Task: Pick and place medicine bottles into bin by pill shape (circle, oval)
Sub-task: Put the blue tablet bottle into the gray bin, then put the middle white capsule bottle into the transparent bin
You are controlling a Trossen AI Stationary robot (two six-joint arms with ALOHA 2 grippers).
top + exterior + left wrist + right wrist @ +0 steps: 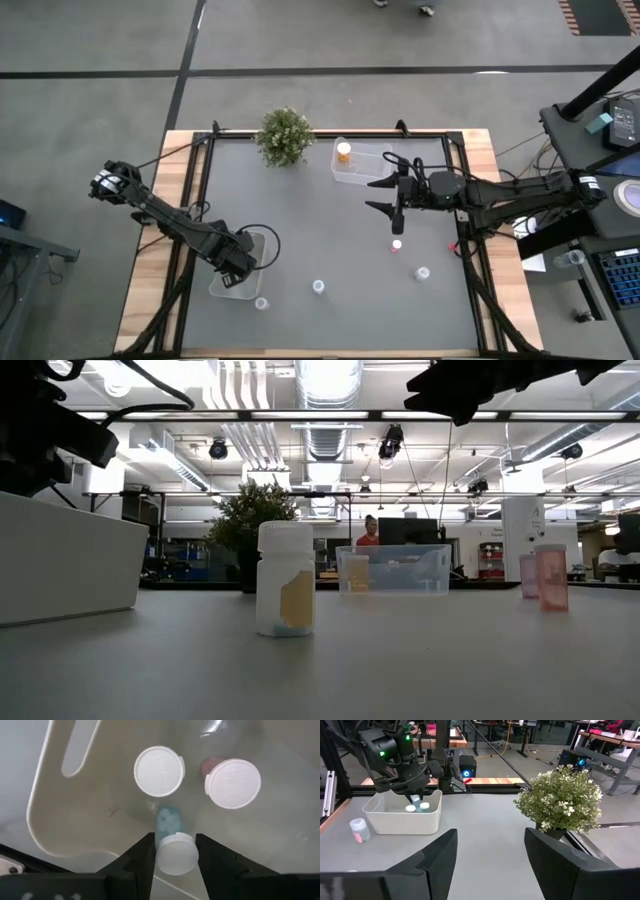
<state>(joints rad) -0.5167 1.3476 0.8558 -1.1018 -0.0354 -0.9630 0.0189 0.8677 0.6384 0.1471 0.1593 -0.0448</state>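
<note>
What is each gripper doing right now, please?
Left gripper: shut on a pale blue bottle, over the white bin.
Right gripper: open, empty.

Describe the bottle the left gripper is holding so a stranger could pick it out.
Find the white bin at the table's front-left. Over it, the left gripper clamps a pale blue bottle. Unlike the two bottles standing upright inside, it lies tilted between the fingers.

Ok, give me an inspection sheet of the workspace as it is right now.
Surface: grey table, wood edges.
Job's things: pale blue bottle held in the white bin, over two capped bottles; orange bottle in the clear bin; pink bottle and three others loose.
Clutter: green plant.
Grippers: left claw shut on bottle; right claw open, raised.
Cables: along both arms.
Surroundings: person behind a monitor.
</note>
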